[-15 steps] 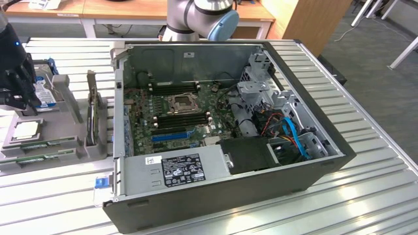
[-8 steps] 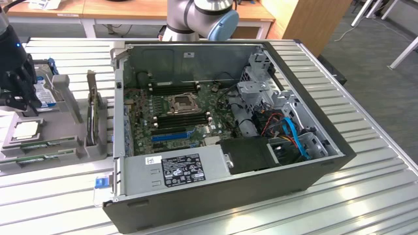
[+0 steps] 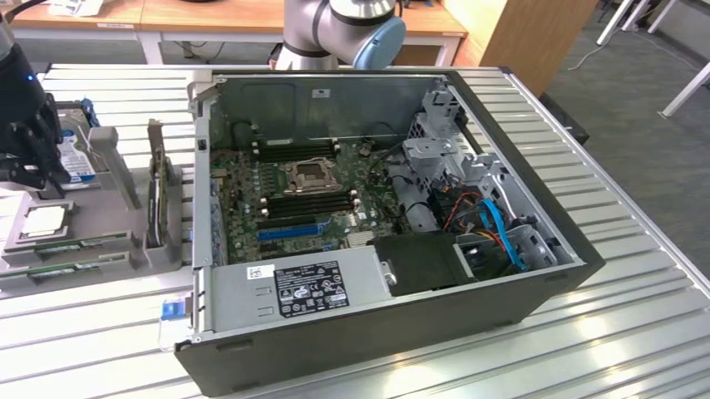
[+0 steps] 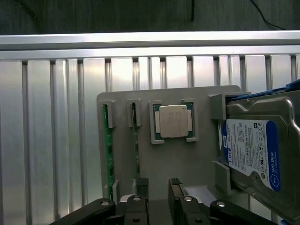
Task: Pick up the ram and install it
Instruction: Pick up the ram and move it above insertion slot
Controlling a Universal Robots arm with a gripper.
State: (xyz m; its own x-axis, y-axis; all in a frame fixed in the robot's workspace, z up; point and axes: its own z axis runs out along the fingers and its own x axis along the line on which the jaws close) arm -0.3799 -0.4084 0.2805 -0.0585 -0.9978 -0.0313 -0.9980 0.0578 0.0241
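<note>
1. Table (image 3: 621,332): slatted metal, carries everything.
2. Case (image 3: 466,324): black tower laid on its side with the panel off, so the board faces up for fitting.
3. Arm (image 3: 332,25): base at the case's 12 o'clock.
4. Power unit (image 3: 299,287): at 6 o'clock inside the case; white label, print too small to read.
5. Board (image 3: 322,199): green, with long slots flanking the socket.
6. Tray (image 4: 187,159): grey, at the case's 9 o'clock; its pockets keep parts upright for grasping.
7. Drive (image 4: 255,150): silver, label reads "WD Blue".
8. Gripper (image 4: 160,206): above the tray, jaws apart, nothing between them.
9. Ram (image 4: 135,140): two green sticks on edge in tray slots, not held; the gripper is close by.
10. Processor (image 4: 173,121): flat in its pocket between ram and drive.
</note>
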